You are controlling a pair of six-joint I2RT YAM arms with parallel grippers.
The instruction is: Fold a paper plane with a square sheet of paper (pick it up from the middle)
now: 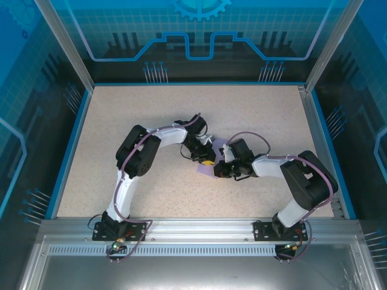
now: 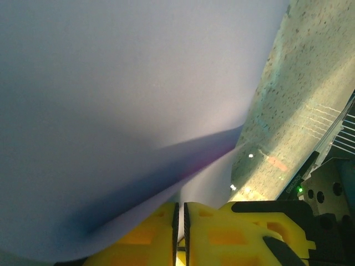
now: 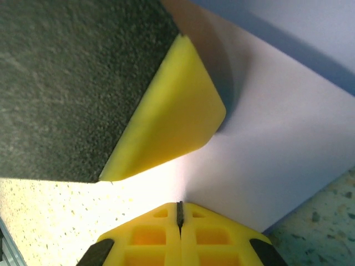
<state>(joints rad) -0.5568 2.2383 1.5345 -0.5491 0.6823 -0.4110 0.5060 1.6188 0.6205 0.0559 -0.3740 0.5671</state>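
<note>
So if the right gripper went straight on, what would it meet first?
Beyond the square sheet of paper the right gripper pinches, likely a yellow pad of the left gripper, close ahead, slightly left; depth is unclear.

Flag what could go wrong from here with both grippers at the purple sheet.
Only the right gripper pinches the sheet, with the left gripper part open close by; if both grip it, pulling apart could tear it. The sheet bows above the table, so a crease might set crooked. The grippers nearly touch and could collide.
</note>
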